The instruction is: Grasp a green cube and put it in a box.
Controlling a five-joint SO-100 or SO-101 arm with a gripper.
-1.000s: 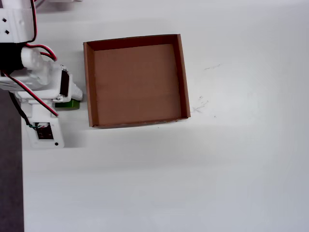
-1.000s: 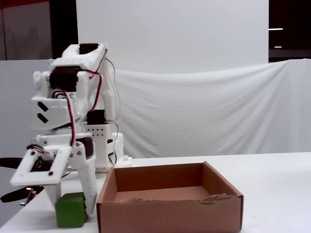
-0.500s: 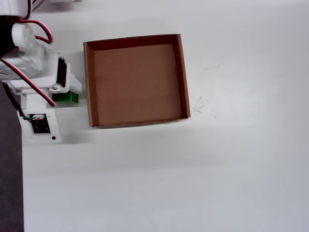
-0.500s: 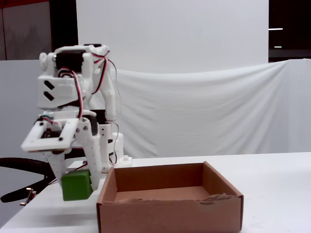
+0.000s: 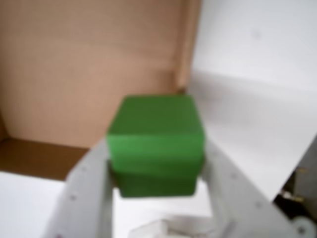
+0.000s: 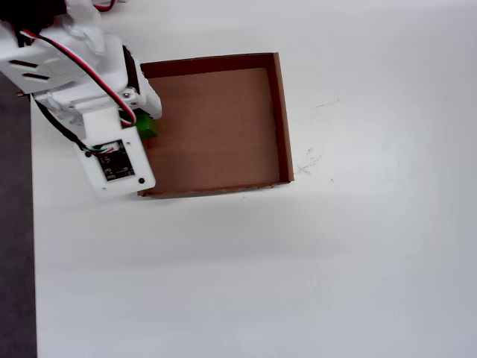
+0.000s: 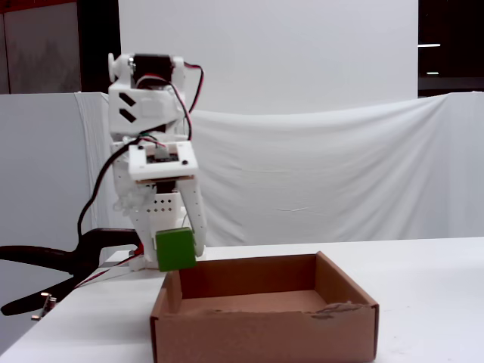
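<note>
The green cube (image 5: 156,144) sits squarely between the two white fingers (image 5: 86,193) of the gripper (image 5: 157,163), which is clamped on its sides and carries it clear of the table; in the wrist view it fills the lower centre of the frame, slightly blurred. In the fixed view the green cube (image 7: 175,249) hangs in the left-centre of the frame, just above the left wall of the box (image 7: 344,321), its underside higher than the rim. The overhead view shows only a sliver of the green cube (image 6: 146,126) beside the arm at the upper left, lying just inside the left wall of the box (image 6: 284,119). So the open floor of the box lies to the right of the cube in the overhead and fixed views, and ahead of it, toward the top of the frame, in the wrist view. By my reading, the drop calls for a short carry further that way.
</note>
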